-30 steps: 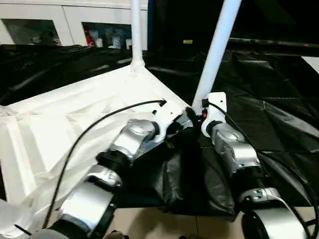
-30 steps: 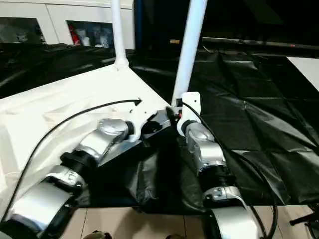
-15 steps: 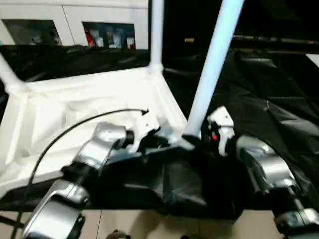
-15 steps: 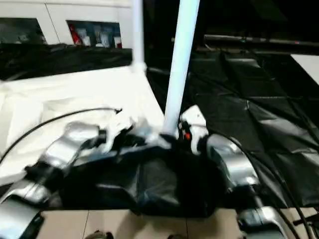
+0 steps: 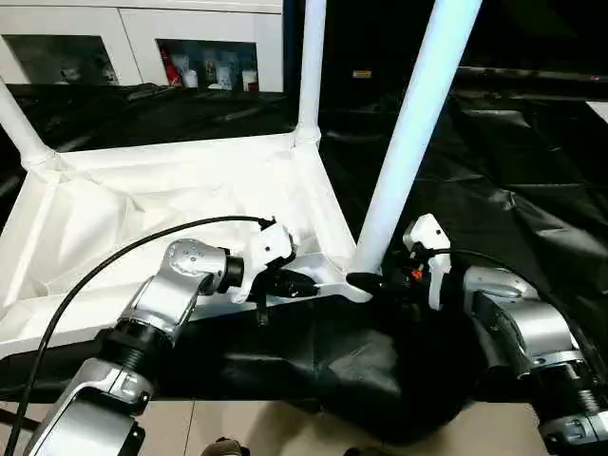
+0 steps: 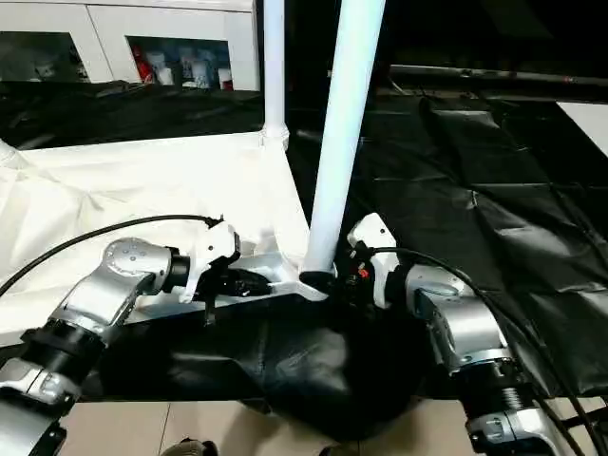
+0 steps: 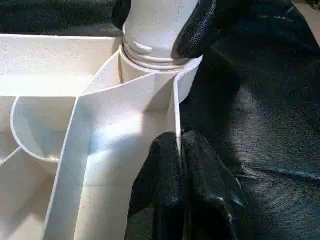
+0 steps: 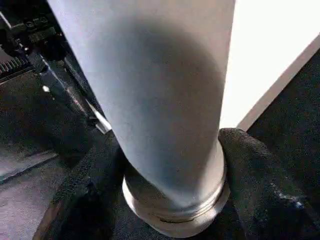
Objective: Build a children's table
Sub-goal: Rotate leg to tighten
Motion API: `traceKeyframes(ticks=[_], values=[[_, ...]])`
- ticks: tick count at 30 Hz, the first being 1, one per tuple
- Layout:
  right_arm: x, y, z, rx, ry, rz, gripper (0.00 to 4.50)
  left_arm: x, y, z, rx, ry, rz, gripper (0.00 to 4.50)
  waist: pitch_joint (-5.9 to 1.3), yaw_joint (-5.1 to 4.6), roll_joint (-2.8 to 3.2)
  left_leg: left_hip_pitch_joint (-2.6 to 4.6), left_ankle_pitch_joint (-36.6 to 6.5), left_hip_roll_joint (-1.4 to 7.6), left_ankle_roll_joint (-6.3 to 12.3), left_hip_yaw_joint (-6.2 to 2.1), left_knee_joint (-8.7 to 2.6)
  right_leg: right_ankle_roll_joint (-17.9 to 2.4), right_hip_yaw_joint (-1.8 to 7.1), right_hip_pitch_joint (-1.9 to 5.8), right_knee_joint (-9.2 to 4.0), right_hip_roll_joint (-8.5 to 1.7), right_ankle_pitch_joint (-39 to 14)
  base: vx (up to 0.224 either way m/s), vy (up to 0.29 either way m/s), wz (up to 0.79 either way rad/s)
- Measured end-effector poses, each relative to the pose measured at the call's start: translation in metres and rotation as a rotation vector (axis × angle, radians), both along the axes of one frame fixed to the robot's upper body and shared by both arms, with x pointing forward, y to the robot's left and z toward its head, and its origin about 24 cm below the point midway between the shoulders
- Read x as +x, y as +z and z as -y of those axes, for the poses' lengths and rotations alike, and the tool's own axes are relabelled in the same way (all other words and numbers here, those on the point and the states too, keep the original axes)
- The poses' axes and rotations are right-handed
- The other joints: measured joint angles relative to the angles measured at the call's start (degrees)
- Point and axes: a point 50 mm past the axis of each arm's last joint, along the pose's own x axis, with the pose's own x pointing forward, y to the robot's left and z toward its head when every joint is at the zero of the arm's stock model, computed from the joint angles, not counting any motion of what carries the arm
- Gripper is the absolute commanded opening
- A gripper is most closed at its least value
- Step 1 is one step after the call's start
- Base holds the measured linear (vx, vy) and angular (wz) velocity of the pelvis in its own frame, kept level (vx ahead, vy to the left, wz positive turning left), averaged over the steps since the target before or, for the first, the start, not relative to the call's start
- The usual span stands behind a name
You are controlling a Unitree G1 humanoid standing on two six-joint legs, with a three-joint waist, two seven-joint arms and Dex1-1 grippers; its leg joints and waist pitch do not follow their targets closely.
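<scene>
Upturned white tabletop [image 5: 161,204] lying on black sheeting [image 5: 494,180], ribbed underside up. Three white legs standing in corner sockets: near leg [image 5: 408,133], far leg [image 5: 310,66], a third [image 5: 17,123] at the left edge. Left claw [image 7: 178,165] pinched tight on the tabletop's thin rim wall, just beside the near corner socket [image 7: 155,70]. Right claw [image 8: 172,200] wrapped around the base of the near leg, black fingers [image 8: 260,185] pressed on both sides at the collar. White cabinet [image 5: 142,43] behind.
</scene>
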Motion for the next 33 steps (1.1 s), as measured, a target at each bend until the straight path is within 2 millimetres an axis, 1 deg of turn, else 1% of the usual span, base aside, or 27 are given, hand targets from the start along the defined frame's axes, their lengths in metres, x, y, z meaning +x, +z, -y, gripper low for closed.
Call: traceKeyframes(ticks=[7,9,10,11,13,16,19,21,25,26,27,28,30,31,32,33], values=[[0.0,-0.001,0.0,-0.003,-0.009,-0.001,2.58,0.0,-0.001,0.001,0.002,0.013,0.004,0.0,0.0,0.01,-0.01,0.0,0.0,0.0,0.0,-0.01,0.15,0.0,0.01,0.02,0.1,0.0,0.0,0.0,0.0,0.0],[0.009,-0.005,-0.003,0.0,-0.118,0.004,2.58,0.008,-0.002,0.007,0.014,0.078,0.027,0.0,-0.06,-0.08,-0.09,0.13,0.0,0.02,0.01,0.0,0.31,0.0,0.01,0.16,0.2,0.0,0.0,0.0,0.0,0.0],[0.018,-0.006,-0.005,0.004,-0.212,0.008,2.58,0.015,-0.002,0.014,0.018,0.129,0.043,0.0,-0.07,-0.24,-0.12,0.12,0.0,0.01,0.01,-0.02,0.41,-0.1,0.03,0.15,0.19,0.0,0.1,0.0,0.0,0.0],[0.022,-0.007,-0.005,0.003,-0.264,0.011,2.58,0.018,-0.002,0.018,0.022,0.158,0.053,0.0,-0.08,-0.27,-0.13,0.11,0.0,0.01,0.01,-0.04,0.48,-0.2,0.05,0.16,0.17,-0.03,0.2,0.0,0.0,0.0],[0.03,-0.009,-0.007,0.015,-0.388,0.001,2.58,0.025,-0.003,0.031,0.024,0.223,0.065,0.0,-0.14,-0.17,-0.19,0.22,0.0,-0.03,0.01,-0.04,0.56,-0.2,0.11,0.32,0.18,-0.08,0.2,0.0,0.0,0.0],[0.045,-0.011,-0.016,0.026,-0.596,-0.006,2.58,0.035,-0.004,0.052,0.024,0.336,0.063,0.0,-0.15,-0.11,-0.22,0.19,0.0,-0.03,0.01,-0.05,0.6,-0.2,0.11,0.35,0.14,-0.08,0.2,0.0,0.0,0.0],[0.056,-0.011,-0.024,0.036,-0.767,-0.003,2.58,0.04,-0.004,0.072,0.021,0.415,0.061,0.0,-0.2,-0.11,-0.23,0.2,0.0,-0.05,0.01,-0.06,0.65,-0.2,0.11,0.4,0.13,-0.1,0.3,0.0,0.0,0.0],[0.058,-0.012,-0.027,0.043,-0.803,-0.001,2.58,0.04,-0.005,0.08,0.019,0.434,0.063,0.0,-0.23,0.02,-0.22,0.2,0.0,-0.05,0.01,-0.07,0.62,-0.2,0.05,0.45,0.12,-0.1,0.2,0.0,0.0,0.0],[0.06,-0.012,-0.031,0.048,-0.833,0.016,2.58,0.043,-0.004,0.081,0.025,0.438,0.082,0.0,-0.25,0.11,-0.19,0.17,0.0,-0.04,0.01,-0.12,0.55,-0.2,-0.03,0.44,0.12,-0.08,0.2,0.0,0.0,0.0],[0.06,-0.012,-0.031,0.054,-0.832,0.019,3.14,0.043,-0.004,0.081,0.027,0.436,0.084,0.0,-0.24,0.09,-0.18,0.15,0.0,-0.04,0.01,-0.12,0.56,-0.2,-0.02,0.43,0.12,-0.08,0.2,0.0,0.0,0.0],[0.06,-0.012,-0.03,0.059,-0.827,0.02,3.28,0.043,-0.004,0.081,0.029,0.433,0.087,0.0,-0.24,0.08,-0.19,0.15,0.0,-0.04,0.01,-0.12,0.56,-0.2,-0.02,0.43,0.11,-0.08,0.2,0.0,0.0,0.0],[0.059,-0.012,-0.029,0.062,-0.814,0.028,3.28,0.043,-0.004,0.081,0.029,0.425,0.092,0.0,-0.24,0.07,-0.19,0.15,0.0,-0.04,0.01,-0.14,0.56,-0.2,-0.02,0.43,0.11,-0.08,0.2,0.0,0.0,0.0],[0.058,-0.014,-0.031,0.067,-0.775,0.038,3.48,0.044,-0.004,0.077,0.032,0.427,0.1,0.0,-0.23,0.0,-0.21,0.13,0.0,-0.02,0.01,-0.17,0.56,-0.2,-0.04,0.4,0.12,-0.07,0.2,0.0,0.0,0.0],[0.057,-0.014,-0.031,0.073,-0.76,0.045,3.48,0.045,-0.004,0.075,0.032,0.421,0.104,0.0,-0.22,-0.13,-0.2,0.13,0.0,-0.03,0.01,-0.17,0.55,-0.2,-0.03,0.36,0.13,-0.06,0.2,0.0,0.0,0.0],[0.056,-0.014,-0.03,0.075,-0.749,0.051,3.72,0.045,-0.004,0.074,0.03,0.415,0.105,0.0,-0.22,-0.11,-0.2,0.1,0.0,-0.02,0.01,-0.17,0.53,-0.2,-0.04,0.33,0.13,-0.06,0.3,0.0,0.0,0.0],[0.056,-0.014,-0.029,0.075,-0.739,0.056,3.72,0.045,-0.003,0.074,0.031,0.411,0.106,0.0,-0.22,-0.11,-0.19,0.1,0.0,-0.02,0.01,-0.17,0.5,-0.2,-0.05,0.31,0.14,-0.06,0.3,0.0,0.0,0.0]])
